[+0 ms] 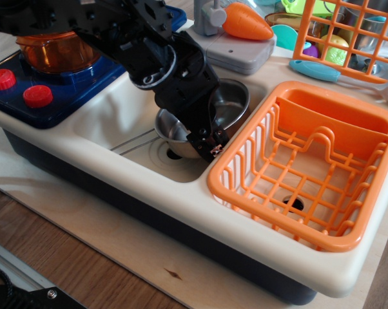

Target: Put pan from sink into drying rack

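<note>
The shiny steel pan (229,103) sits in the cream-white sink (113,106), over the drain and against the sink's right wall. Its handle points left. My black gripper (209,144) reaches down from the upper left, and its tips are at the pan's near right rim. The arm covers much of the pan's bowl. I cannot tell whether the jaws are open or shut on the rim. The orange drying rack (278,222) stands just right of the sink, with nothing in it.
An amber lidded pot (55,51) stands on the blue stove (84,80) with red knobs (38,96) at the left. Behind the sink are a grey faucet block (245,55), a toy carrot (245,22), a teal-handled utensil (313,69) and a flat orange lattice grid (349,32).
</note>
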